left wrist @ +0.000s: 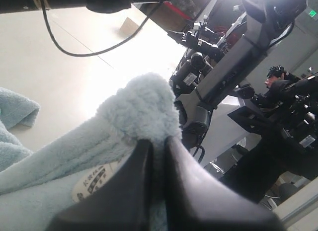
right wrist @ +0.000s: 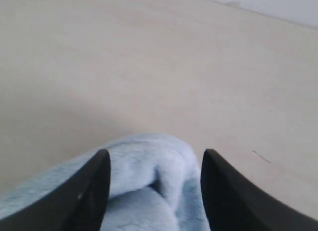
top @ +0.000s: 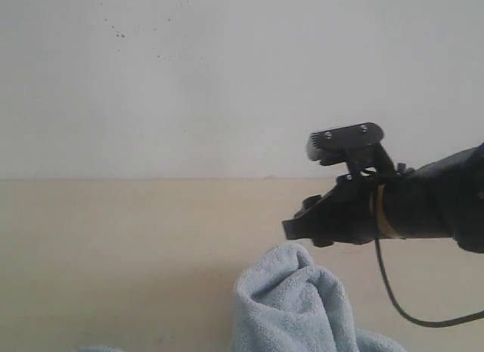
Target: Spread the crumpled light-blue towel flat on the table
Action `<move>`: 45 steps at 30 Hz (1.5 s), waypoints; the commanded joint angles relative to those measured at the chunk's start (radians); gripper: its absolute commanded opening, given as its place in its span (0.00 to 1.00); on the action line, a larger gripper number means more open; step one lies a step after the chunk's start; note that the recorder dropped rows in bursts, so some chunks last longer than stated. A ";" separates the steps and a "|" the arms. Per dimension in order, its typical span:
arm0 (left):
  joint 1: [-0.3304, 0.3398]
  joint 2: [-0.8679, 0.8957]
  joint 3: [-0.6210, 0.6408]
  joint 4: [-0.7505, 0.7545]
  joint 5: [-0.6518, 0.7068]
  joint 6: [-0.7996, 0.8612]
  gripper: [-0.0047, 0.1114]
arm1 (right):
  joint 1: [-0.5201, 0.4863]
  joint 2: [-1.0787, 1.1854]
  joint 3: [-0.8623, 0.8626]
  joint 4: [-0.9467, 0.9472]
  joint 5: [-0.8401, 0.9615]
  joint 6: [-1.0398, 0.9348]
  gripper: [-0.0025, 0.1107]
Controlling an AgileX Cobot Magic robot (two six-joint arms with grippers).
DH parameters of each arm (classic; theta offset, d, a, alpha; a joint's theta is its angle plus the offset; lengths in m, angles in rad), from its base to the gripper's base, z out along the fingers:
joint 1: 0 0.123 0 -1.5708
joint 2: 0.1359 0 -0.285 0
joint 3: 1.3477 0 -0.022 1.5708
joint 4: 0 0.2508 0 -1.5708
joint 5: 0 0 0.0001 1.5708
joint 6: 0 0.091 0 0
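My left end effector (left wrist: pixel 158 141) is clamping a fold of the towel (left wrist: pixel 144 102). My right end effector (right wrist: pixel 155 154) is hovering with fingers apart, the towel's hump sitting between them, heaped on the table (right wrist: pixel 149 67).

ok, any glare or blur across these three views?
Left wrist view: blown-out glare on the table beyond the towel; left gripper soft in close-up. Right wrist view: even light, right gripper blurred. Exterior view: soft throughout, flat light, no glare.
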 commanded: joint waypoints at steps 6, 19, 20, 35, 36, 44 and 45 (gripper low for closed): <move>-0.005 -0.005 -0.007 -0.005 0.008 -0.006 0.08 | -0.195 0.027 0.056 0.001 -0.101 -0.063 0.48; -0.005 -0.005 -0.007 -0.005 0.008 -0.014 0.08 | -0.173 0.194 0.056 0.001 -0.266 -0.129 0.14; -0.005 -0.005 -0.007 -0.005 0.008 -0.014 0.08 | -0.162 0.194 0.056 0.001 -0.281 -0.137 0.14; -0.005 -0.005 -0.007 -0.005 0.008 -0.014 0.08 | 0.137 0.194 0.054 0.001 -0.213 -0.181 0.14; -0.005 -0.005 -0.007 -0.005 0.008 -0.014 0.08 | 0.136 0.194 0.054 0.001 -0.186 -0.167 0.14; -0.005 -0.005 -0.007 -0.005 0.008 -0.014 0.08 | 0.136 0.194 0.054 0.001 -0.018 -0.169 0.48; -0.005 -0.005 -0.007 -0.005 0.008 -0.014 0.08 | 0.136 0.194 0.054 0.001 0.027 -0.171 0.47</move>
